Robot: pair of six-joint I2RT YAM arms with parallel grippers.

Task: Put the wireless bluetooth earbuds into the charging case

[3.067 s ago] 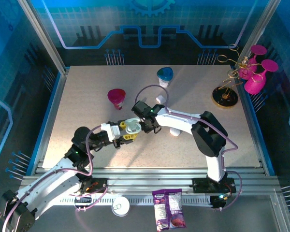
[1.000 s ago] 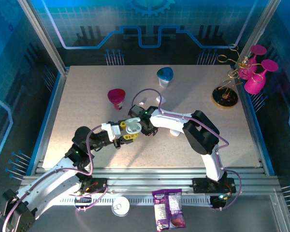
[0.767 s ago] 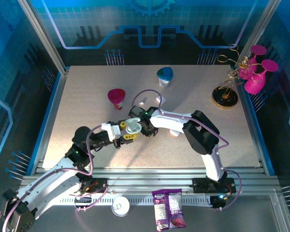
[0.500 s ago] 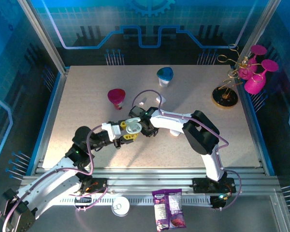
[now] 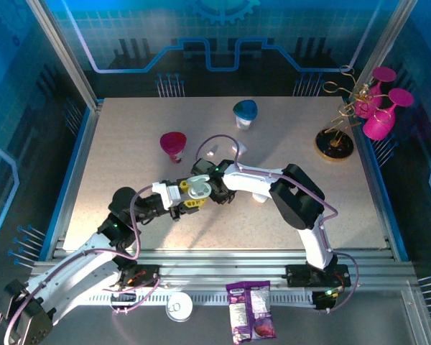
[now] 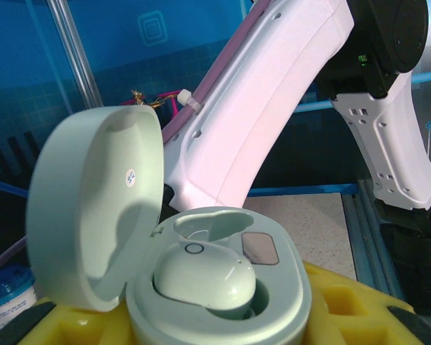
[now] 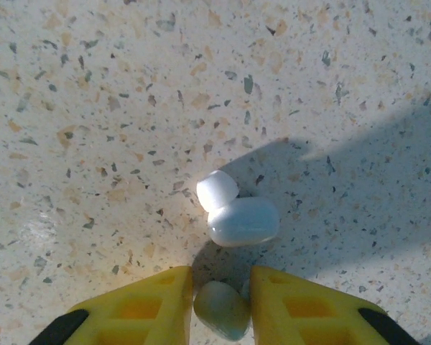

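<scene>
Left claw (image 6: 215, 320) clenched on open pale-green pebble-shaped plastic charging case (image 6: 276, 287); one pale-green earbud (image 6: 205, 277) seated inside. Right claw (image 7: 221, 284) gripped second small pale-green earbud (image 7: 221, 310) over speckled surface (image 7: 93, 108); white bud-shaped plastic piece (image 7: 238, 215) lay just beyond. Step, by judgement: pickup. Next: align beside seated bud, lower, release.

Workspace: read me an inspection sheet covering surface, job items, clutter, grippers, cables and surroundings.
Surface: speckled beige tabletop, no spills seen.
Job's things: pale green pebble-shaped charging case open, one pale green earbud seated inside; white earbud loose on the tabletop.
Clutter: pink cup, blue-topped white cup, gold wire rack holding pink glasses, purple snack bag at the near edge.
Grippers: left gripper shut on the case; right gripper shut on a second greenish earbud.
Cables: purple cable looping over the right arm.
Surroundings: blue panelled walls.
</scene>
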